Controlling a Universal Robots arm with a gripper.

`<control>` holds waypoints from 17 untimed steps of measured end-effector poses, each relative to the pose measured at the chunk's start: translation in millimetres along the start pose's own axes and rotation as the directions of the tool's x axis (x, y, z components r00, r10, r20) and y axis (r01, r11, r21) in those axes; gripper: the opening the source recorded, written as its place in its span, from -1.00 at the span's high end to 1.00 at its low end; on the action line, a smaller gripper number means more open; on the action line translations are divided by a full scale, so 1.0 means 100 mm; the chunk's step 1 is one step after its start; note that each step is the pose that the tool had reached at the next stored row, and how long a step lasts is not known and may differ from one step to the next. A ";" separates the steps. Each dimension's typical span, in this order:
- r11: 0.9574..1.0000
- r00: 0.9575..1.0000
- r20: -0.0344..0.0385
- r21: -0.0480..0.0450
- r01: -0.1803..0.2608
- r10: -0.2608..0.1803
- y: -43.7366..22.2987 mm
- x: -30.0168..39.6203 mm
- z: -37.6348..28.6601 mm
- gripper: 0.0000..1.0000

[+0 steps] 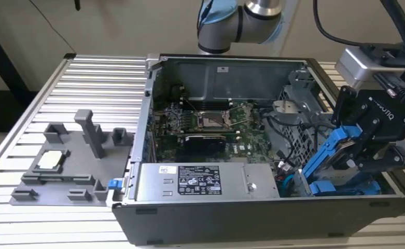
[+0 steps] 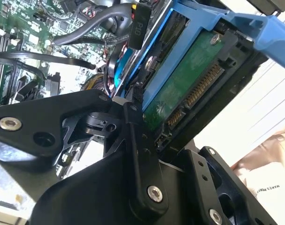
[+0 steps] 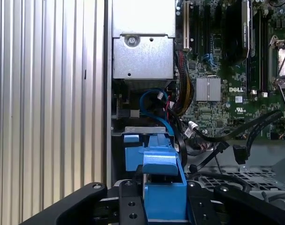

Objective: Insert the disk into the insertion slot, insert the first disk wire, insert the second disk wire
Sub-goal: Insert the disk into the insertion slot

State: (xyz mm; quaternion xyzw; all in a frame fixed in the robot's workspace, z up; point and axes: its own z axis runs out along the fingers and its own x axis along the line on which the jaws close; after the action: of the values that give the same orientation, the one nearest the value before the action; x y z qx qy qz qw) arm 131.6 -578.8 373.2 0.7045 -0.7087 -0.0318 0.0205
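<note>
1. Ribbed aluminium tabletop [image 1: 84,78] carries an open computer case [image 1: 257,220] lying on its side, with a grey fixture tray [image 1: 64,174] on the exterior view's left.
2. My gripper [image 1: 360,155] is clamped on the disk [image 1: 335,154]. Its fingers press against both sides of the blue carrier frame, and I see no gap.
3. I hold the disk tilted at the case corner on the exterior view's right. Its lower end dips toward the insertion slot [image 1: 318,182], just beside another blue carrier [image 1: 354,188] already sitting low in the cage.
4. I judge that none of the three steps is finished. The disk is not seated. I cannot tell whether its lower edge has met the slot's rails, as the frame hides the mouth.
5. Both wires remain to be done. The disk's connector edge [image 2: 198,91] is bare in the second wrist view, and a black cable plug [image 2: 136,28] hangs loose near it.
6. The first wrist view looks down along the carrier [image 3: 163,180] between the fingers and shows a loose black plug [image 3: 239,152] over the motherboard [image 3: 236,70].
7. The exterior view gives me the disk's tilt and the silver power supply [image 1: 202,181] next to the cage.
</note>
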 end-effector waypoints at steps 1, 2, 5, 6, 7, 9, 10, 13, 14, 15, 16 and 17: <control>1.000 1.000 0.000 0.000 0.000 0.000 0.000 0.000 0.001 0.34; 1.000 1.000 0.000 0.000 0.000 0.000 0.000 0.000 0.001 0.34; 1.000 1.000 0.000 0.000 0.000 0.000 0.000 0.000 0.002 0.34; 1.000 1.000 0.000 0.000 0.000 0.000 0.001 0.000 0.002 0.31; 1.000 1.000 0.000 0.000 0.000 0.000 0.000 0.000 0.002 0.31; 1.000 1.000 0.000 0.000 0.000 0.000 0.000 0.000 0.003 0.07; 1.000 1.000 0.000 0.000 0.000 0.000 0.000 0.000 0.004 -0.06; 1.000 1.000 0.000 0.000 0.000 0.000 0.000 0.000 0.004 -0.06; 1.000 1.000 0.000 0.000 0.000 0.000 0.002 -0.001 -0.022 -0.06; 1.000 1.000 -0.001 0.000 0.000 0.000 0.004 -0.002 -0.052 -0.06; 1.000 1.000 -0.003 0.000 0.000 0.000 0.007 -0.003 -0.085 -0.06; 1.000 1.000 -0.005 0.000 0.000 0.000 0.010 -0.005 -0.121 -0.06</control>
State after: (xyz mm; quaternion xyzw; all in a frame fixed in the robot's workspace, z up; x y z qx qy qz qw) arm 131.5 -578.5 385.4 0.7044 -0.7088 -0.0299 0.0225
